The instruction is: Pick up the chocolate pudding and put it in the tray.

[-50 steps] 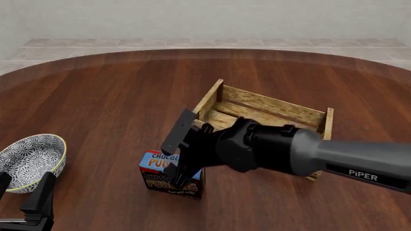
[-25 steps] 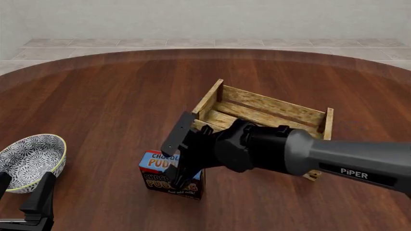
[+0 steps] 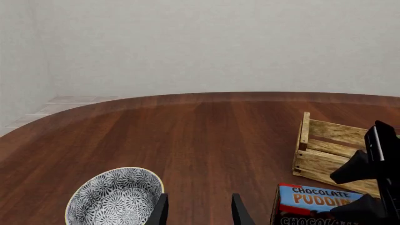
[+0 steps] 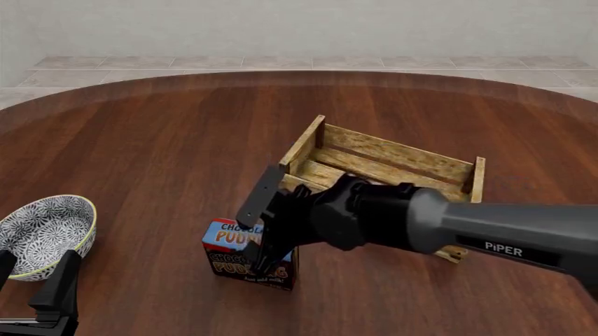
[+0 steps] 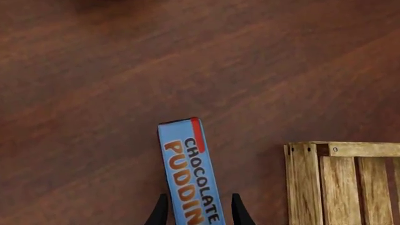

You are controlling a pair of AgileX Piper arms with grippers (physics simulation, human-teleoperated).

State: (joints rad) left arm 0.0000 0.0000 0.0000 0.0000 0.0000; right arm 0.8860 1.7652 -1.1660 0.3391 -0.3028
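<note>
The right gripper (image 4: 265, 260) reaches down over the pudding (image 4: 234, 252), its fingers (image 5: 161, 213) straddling the carton's narrow blue top, one on each long side, close against it; whether they actually press it cannot be told. The pudding stands upright on the table (image 4: 140, 140), directly under that gripper. The tray (image 4: 388, 168) sits just beyond and right of the gripper, apart from the carton. The left gripper (image 3: 196, 211) hangs with fingers apart, empty, the bowl (image 4: 42, 234) just beside it.
</note>
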